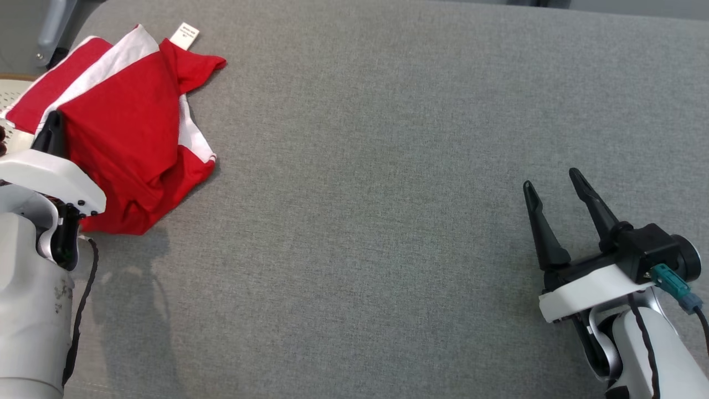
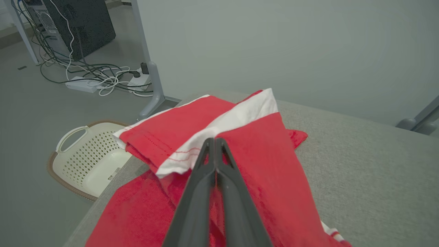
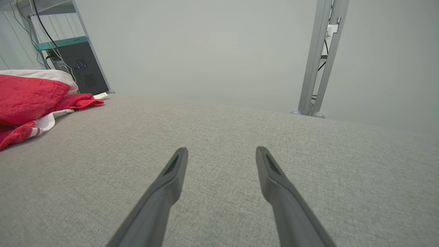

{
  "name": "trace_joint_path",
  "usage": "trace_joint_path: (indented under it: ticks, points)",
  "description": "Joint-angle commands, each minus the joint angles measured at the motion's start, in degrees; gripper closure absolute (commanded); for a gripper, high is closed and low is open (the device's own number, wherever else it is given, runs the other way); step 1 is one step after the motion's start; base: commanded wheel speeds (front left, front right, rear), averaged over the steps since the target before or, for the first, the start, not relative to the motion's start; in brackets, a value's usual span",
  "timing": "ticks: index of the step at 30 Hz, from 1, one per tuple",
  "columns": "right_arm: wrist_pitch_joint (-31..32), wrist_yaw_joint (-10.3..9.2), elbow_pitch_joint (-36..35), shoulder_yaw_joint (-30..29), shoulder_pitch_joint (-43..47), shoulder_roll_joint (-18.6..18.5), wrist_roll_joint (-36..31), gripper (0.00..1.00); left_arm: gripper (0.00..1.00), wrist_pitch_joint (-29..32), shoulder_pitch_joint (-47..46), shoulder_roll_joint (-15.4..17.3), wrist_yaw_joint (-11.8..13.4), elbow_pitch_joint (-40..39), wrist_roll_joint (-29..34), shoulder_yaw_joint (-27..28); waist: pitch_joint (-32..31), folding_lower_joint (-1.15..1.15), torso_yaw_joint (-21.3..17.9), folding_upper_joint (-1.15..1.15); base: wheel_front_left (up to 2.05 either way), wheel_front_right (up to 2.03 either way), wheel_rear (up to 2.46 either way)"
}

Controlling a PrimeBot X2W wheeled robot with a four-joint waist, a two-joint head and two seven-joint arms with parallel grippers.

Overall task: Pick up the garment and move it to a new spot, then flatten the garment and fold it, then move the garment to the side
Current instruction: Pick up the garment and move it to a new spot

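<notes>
The garment (image 1: 127, 122) is red cloth with white bands, bunched in a heap at the far left corner of the grey padded surface (image 1: 388, 166). My left gripper (image 1: 51, 124) sits at the heap's left edge. In the left wrist view its fingers are pressed together, and the left gripper (image 2: 214, 140) tips pinch a white-and-red fold of the garment (image 2: 267, 161). My right gripper (image 1: 554, 185) hovers open over bare surface at the lower right, far from the cloth. In the right wrist view the right gripper (image 3: 221, 151) holds nothing, and the garment (image 3: 27, 96) lies at the far left.
A cream perforated laundry basket (image 2: 85, 154) stands on the floor just beyond the surface's left edge. A white label (image 1: 184, 35) sticks out of the heap's far side. Cables and a dark computer case (image 2: 79, 24) lie on the floor behind.
</notes>
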Motion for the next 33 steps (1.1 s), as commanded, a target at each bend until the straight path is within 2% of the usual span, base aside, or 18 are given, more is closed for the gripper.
trace_joint_path:
  ticks: [1,8,15,26,33]
  points:
    - [-0.4,0.01,0.0,-0.2,0.7,0.0,0.0,0.0,1.0,-0.8,-0.2,0.7,0.2,-0.6,0.4,-0.2,-1.4,0.0,0.2,0.0,0.0,0.0,0.0]
    - [-0.5,0.01,0.6,-1.2,3.4,1.4,0.2,0.0,1.0,-5.2,2.2,2.3,0.9,-7.3,2.5,-1.7,-7.3,0.0,-0.3,0.0,0.0,0.0,0.0]
    - [-0.5,0.01,-0.2,-3.0,6.3,2.7,-0.2,0.0,1.0,-6.4,7.2,3.6,4.0,-22.6,4.8,-2.3,-11.8,0.0,-1.5,0.0,0.0,0.0,0.0]
    - [-0.4,0.01,-2.2,-5.2,9.4,4.0,-0.7,0.0,1.0,0.2,21.6,3.3,8.6,-54.1,5.9,-3.3,-14.5,0.0,-4.2,0.0,0.0,0.0,0.0]
    - [-0.4,0.01,-2.9,-5.5,9.5,4.4,-0.5,0.0,1.0,2.9,27.5,1.9,9.2,-67.3,7.1,-6.9,-14.4,0.0,-6.7,0.0,0.0,0.0,0.0]
